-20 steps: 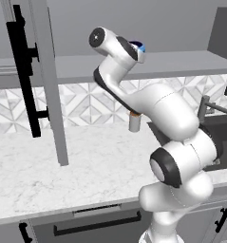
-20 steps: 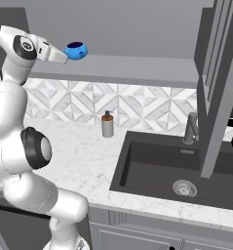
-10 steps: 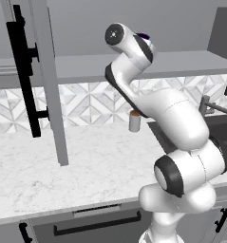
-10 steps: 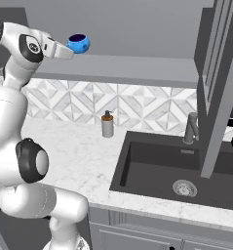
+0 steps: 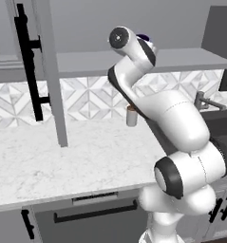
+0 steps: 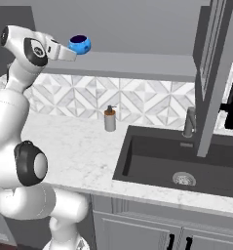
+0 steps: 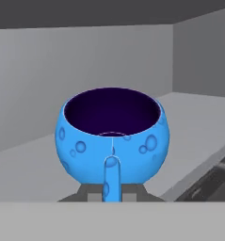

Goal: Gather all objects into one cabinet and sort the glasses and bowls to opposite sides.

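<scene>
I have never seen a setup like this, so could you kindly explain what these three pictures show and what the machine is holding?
It is a rendered kitchen with a white robot arm on a driving base. Two pictures come from cameras on that base, behind the arm to its left and right. The third looks along the gripper itself. The gripper is shut on the handle of a blue mug, held up at the grey cabinet shelf. On the marble counter stands a soap dispenser, beside a dark sink.
</scene>
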